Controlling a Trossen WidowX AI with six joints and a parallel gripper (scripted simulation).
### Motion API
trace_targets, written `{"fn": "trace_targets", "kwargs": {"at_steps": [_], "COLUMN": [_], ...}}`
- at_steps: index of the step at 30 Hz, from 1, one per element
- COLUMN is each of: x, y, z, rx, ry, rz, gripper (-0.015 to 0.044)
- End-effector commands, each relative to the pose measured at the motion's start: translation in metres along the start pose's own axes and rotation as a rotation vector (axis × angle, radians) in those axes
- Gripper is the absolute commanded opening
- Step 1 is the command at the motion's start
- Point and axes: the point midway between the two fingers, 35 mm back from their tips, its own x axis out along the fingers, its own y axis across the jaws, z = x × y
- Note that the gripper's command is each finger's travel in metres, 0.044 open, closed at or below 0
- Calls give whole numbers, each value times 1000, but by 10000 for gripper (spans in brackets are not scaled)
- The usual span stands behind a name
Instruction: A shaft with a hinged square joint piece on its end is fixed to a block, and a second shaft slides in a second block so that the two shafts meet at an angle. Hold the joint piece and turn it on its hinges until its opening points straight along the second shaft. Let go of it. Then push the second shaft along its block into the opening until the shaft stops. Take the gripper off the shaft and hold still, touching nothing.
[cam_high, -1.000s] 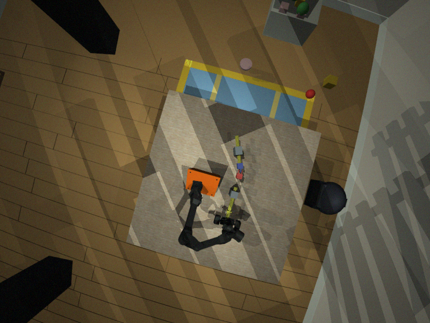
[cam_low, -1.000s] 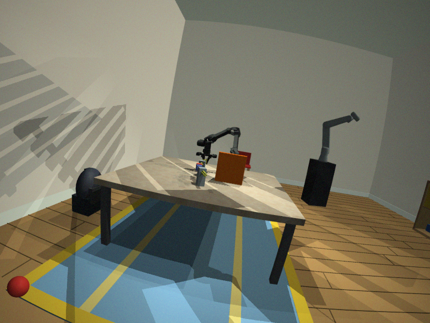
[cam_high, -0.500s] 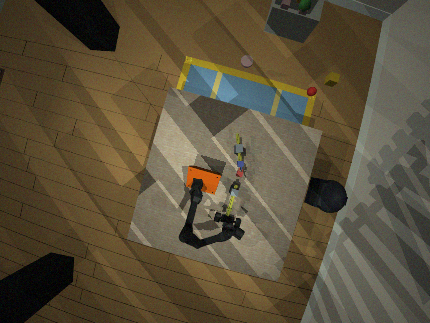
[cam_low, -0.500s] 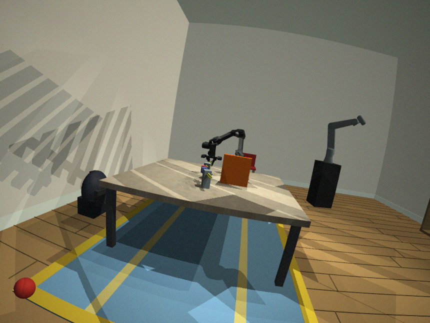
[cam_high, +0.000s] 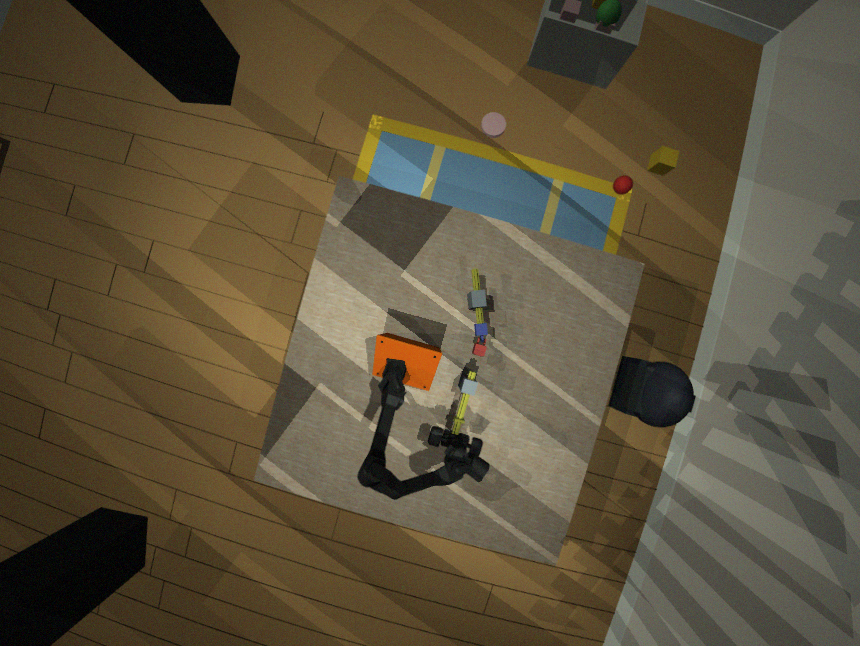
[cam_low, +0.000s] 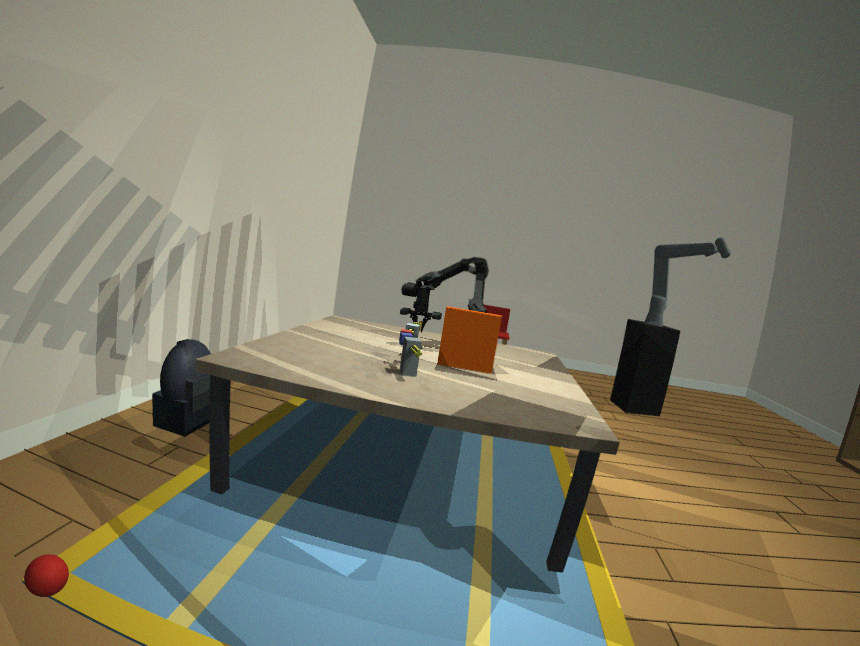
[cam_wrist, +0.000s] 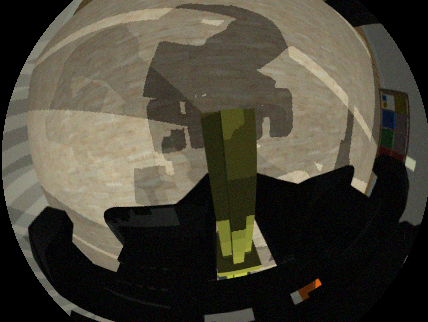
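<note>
Grip: our gripper (cam_high: 456, 437) (cam_low: 423, 326) (cam_wrist: 225, 176) is closed on the second shaft (cam_high: 463, 410) (cam_low: 419, 324) (cam_wrist: 239, 165), a black finger to either side of it, near the end away from the joint.
Second shaft: it runs through the second block (cam_high: 469, 386) (cam_low: 412, 328), its front end just past the block and apart from the red joint piece (cam_high: 479, 349) (cam_low: 406, 331).
Joint piece: it sits beyond the blue part (cam_high: 481, 330) (cam_low: 405, 339), on the end of the first shaft (cam_high: 475, 279) (cam_low: 415, 350), which the first block (cam_high: 477, 299) (cam_low: 410, 361) carries. From above it lies about on the second shaft's line; we cannot see into its opening.
Step in hand: we judge the turning done and the push due, since a gap remains.
Push line: we should drive along the shaft's own axis, not along the table (cam_high: 556, 417) (cam_low: 312, 361) edge, and hold the wrist angle so that the block does the guiding.
Pace: we go slowly near the mouth; a skewed entry could catch the rim and swing the hinges off line.
Clearance: we watch that the fingers do not reach the second block before the shaft seats.
Stop: when the shaft goes no further, we quit pushing rather than force it.
Release: we open evenly, back off without dragging the shaft, then hold still, touching nothing.
</note>
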Motion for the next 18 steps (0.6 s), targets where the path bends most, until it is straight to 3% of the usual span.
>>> {"fn": "trace_targets", "kwargs": {"at_steps": [1,18], "x": [0,0], "y": [0,0], "z": [0,0], "rx": [0,0], "ry": [0,0], "rz": [0,0], "gripper": [67,47]}}
